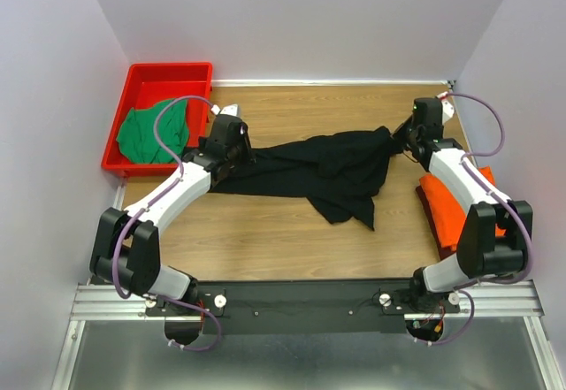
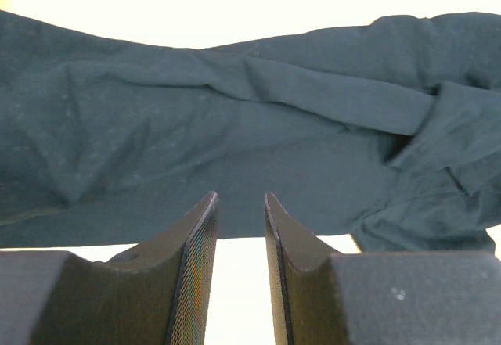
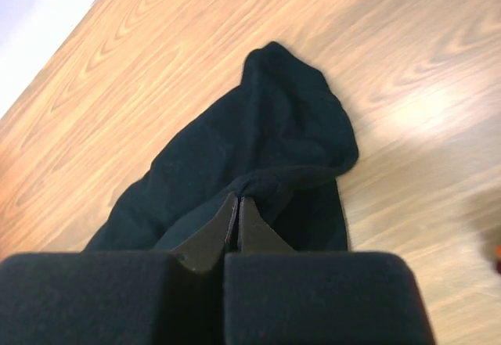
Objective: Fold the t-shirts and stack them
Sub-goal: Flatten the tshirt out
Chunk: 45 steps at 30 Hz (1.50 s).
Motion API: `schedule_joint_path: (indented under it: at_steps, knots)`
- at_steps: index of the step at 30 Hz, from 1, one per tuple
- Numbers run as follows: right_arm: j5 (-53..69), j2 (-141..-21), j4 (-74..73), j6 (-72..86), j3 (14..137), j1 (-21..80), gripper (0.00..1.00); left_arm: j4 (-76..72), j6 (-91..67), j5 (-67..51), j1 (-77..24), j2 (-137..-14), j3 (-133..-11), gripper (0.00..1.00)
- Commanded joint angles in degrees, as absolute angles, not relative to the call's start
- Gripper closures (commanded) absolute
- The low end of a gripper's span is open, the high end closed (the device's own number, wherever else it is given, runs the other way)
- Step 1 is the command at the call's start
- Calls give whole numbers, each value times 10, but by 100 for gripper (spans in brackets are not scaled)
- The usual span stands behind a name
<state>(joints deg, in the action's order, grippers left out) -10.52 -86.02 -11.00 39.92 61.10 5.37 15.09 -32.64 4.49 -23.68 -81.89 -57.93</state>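
The black t-shirt lies crumpled and stretched across the middle of the wooden table, between both grippers. My left gripper is at its left end; in the left wrist view the gripper is open with the black shirt's edge showing between the fingertips and bare table nearer the gripper. My right gripper is at the shirt's right end; in the right wrist view it is shut on a fold of the black shirt. The green t-shirt is bunched in the red tray. The orange t-shirt lies folded at the right, partly under my right arm.
The red plastic tray stands at the back left against the wall. White walls close the table at the back and both sides. A metal rail with the arm bases runs along the near edge.
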Motion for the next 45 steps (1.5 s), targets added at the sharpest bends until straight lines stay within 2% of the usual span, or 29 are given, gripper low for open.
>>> schedule_joint_path:
  at_steps: [1,8,24,29,35,45]
  knots:
    - [-107,-828,-127,390,622,25,100,163,-330,71,-231,-832,-580,62]
    - [-86,-796,-132,397,613,-32,100,179,-341,97,-212,-833,-583,60]
    - [-16,-799,-131,407,597,-33,100,224,-366,133,-168,-971,-704,57]
    - [-4,-813,-128,407,597,-33,100,242,-381,177,-158,-998,-706,50]
    - [27,-822,-123,408,595,-33,99,243,-386,200,-156,-1008,-697,48]
    - [38,-830,-119,408,596,-33,100,217,-376,153,-153,-1046,-704,48]
